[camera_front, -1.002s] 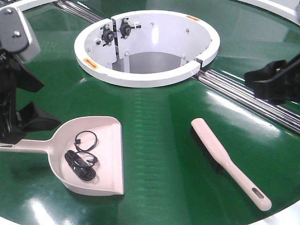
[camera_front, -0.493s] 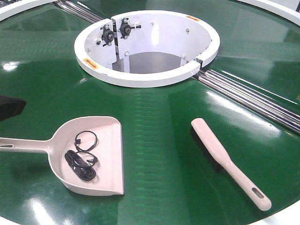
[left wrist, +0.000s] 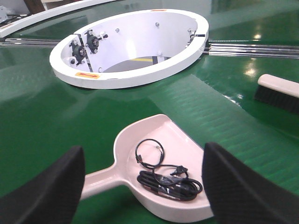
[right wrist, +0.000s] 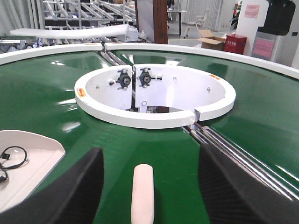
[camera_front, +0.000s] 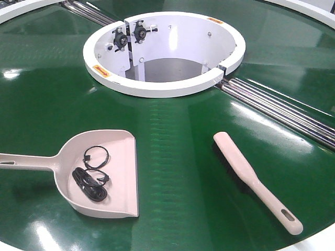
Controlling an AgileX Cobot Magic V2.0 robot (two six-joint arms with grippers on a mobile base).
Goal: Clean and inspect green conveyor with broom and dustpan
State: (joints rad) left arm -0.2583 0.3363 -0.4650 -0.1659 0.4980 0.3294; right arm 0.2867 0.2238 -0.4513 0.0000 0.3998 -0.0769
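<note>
Now both arms gone from front view, you see each end effector [left wrist: 140,186] [right wrist: 145,186] wide, empty; dustpan [camera_front: 112,178] holds black cables [camera_front: 91,180], broom [camera_front: 256,180] untouched — sweeping looks done.

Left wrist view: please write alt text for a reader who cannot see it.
A pale pink dustpan lies on the green conveyor, holding a coiled black cable, framed by the open left claw with its dark fingers at either side. Behind is the white ring-walled opening; the broom shows at the right edge.
</note>
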